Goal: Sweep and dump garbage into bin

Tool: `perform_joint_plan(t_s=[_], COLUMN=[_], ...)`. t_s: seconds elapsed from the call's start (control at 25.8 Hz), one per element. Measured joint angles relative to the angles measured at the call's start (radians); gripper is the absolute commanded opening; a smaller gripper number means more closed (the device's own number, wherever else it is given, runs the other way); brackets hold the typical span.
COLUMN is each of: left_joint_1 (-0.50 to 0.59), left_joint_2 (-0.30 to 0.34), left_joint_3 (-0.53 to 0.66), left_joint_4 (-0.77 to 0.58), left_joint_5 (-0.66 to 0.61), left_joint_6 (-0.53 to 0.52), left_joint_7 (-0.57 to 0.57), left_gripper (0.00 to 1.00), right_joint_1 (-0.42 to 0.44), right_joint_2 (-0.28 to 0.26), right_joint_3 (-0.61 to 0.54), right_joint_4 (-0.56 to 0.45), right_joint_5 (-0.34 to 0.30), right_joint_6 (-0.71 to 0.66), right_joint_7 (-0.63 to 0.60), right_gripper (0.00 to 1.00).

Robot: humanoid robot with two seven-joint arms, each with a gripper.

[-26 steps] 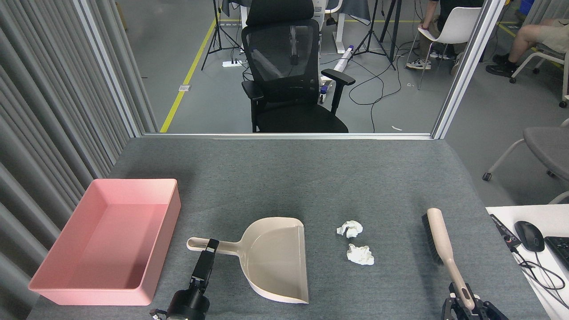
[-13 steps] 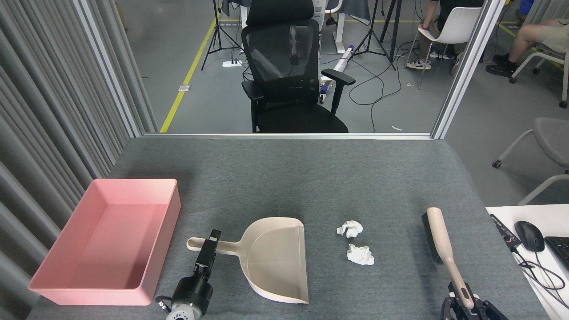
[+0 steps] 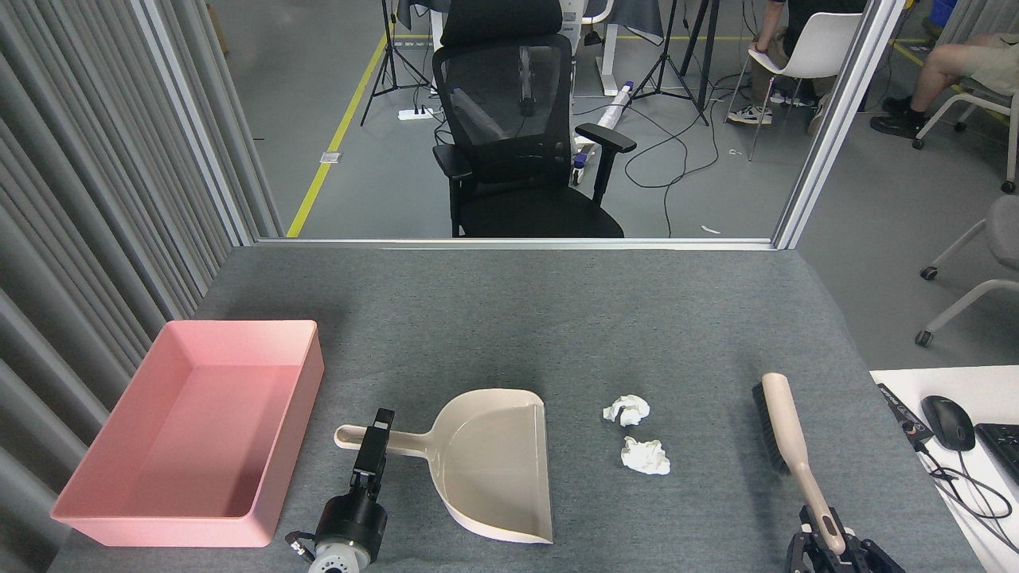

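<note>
Nothing swept yet: both tissue wads (image 3: 635, 434) lie mid-table between dustpan (image 3: 493, 461) and brush (image 3: 788, 438), pink bin (image 3: 263, 446) at the left edge empty, left gripper (image 3: 374, 446) apparently clasping the dustpan handle, right gripper (image 3: 828, 541) holding the brush.

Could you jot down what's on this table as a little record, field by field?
surface: grey felt-covered table
bin: pink tub, left side, nothing in it
dustpan: beige, centre, mouth facing right
garbage: two white paper wads, right of the dustpan, not yet swept
brush: beige handle, dark bristles, right side
left hand: at the dustpan handle
right hand: at the brush handle's end
</note>
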Motion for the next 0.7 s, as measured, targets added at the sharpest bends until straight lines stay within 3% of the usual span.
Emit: perform_joint_plan(t_s=[0.23,0.43,0.5,0.7], left_joint_1=[-0.005,-0.010,-0.011,-0.014], left_joint_2=[-0.001,-0.001,-0.002,-0.002], left_joint_3=[0.004,0.024,0.027,0.030], left_joint_4=[0.024,0.027,0.028,0.033], left_joint_5=[0.001,0.003,0.003,0.001], left_joint_6=[-0.005,-0.006,-0.009,-0.012], left_joint_7=[0.002,0.002,0.000,-0.005], left_gripper=[0.72,0.68,0.58,0.48], right_joint_1=[-0.001,-0.002,-0.003,-0.004], right_joint_2=[0.004,0.004,0.004,0.005], right_joint_3=[0.000,0.000,0.000,0.000], right_joint_4=[0.000,0.000,0.000,0.000], right_joint_5=[0.000,0.000,0.000,0.000], right_joint_6=[0.000,0.000,0.000,0.000], right_joint_7=[0.000,0.000,0.000,0.002], right_gripper=[0.07,0.07,0.07,0.07])
